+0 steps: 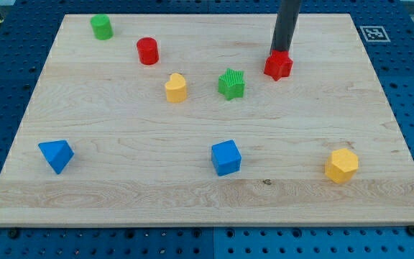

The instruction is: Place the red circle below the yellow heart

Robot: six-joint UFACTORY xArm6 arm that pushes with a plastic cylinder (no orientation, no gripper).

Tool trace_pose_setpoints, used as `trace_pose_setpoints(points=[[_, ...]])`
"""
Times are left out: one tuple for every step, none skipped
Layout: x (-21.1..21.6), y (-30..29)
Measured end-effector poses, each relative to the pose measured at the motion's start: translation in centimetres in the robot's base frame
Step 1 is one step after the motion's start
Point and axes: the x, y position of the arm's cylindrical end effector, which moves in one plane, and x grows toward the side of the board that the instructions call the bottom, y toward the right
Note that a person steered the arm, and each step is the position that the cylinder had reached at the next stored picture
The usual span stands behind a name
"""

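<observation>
Red circle [148, 51] well to view's left of my tip [279, 52], upper-left of yellow heart [175, 88]. Tip against red star [278, 65]; no claw, nothing held. No readable writing.

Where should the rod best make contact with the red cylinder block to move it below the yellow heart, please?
Contact the red cylinder block on its upper-left side and push toward the view's lower right, skirting the yellow heart block. My tip is now at the red star block.

Bright, even overhead light. Table [192, 144] evenly lit, no glare. Blocks cast short soft shadows, mostly toward 6 o'clock. Focus sharp throughout; slight perspective narrowing toward 12 o'clock; no blur.
</observation>
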Motion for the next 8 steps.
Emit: trace_pose_setpoints(points=[[1.0, 0.0], [2.3, 0.0], [3.6, 0.0], [2.5, 0.0], [0.3, -2.2], [0.1, -9.1], [-0.6, -15.5], [-3.4, -20.3]])
